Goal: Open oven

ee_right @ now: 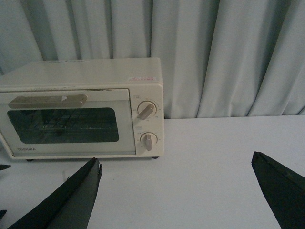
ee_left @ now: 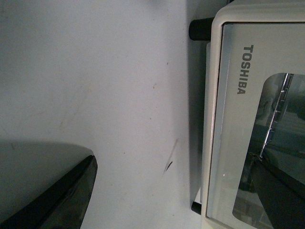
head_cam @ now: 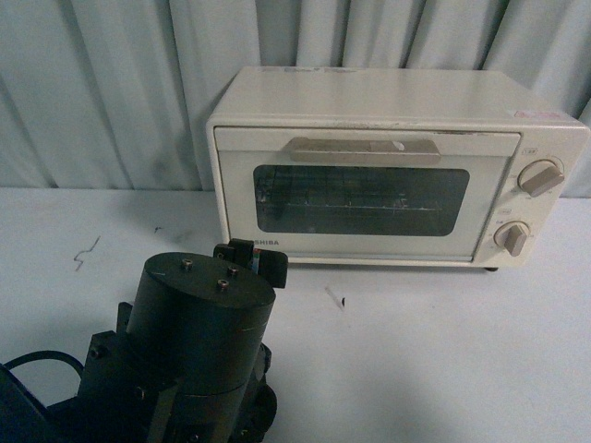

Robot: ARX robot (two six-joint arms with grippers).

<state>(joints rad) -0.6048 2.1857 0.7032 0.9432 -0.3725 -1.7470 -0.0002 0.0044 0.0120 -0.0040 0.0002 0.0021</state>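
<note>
Sitting shut, the oven (head_cam: 388, 97) holds a wire rack (head_cam: 360, 201).

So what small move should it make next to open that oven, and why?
Probably lift the left gripper toward the bar handle: the oven door is shut, the handle runs along its top edge, and the gripper sits low by the door's bottom corner.
</note>
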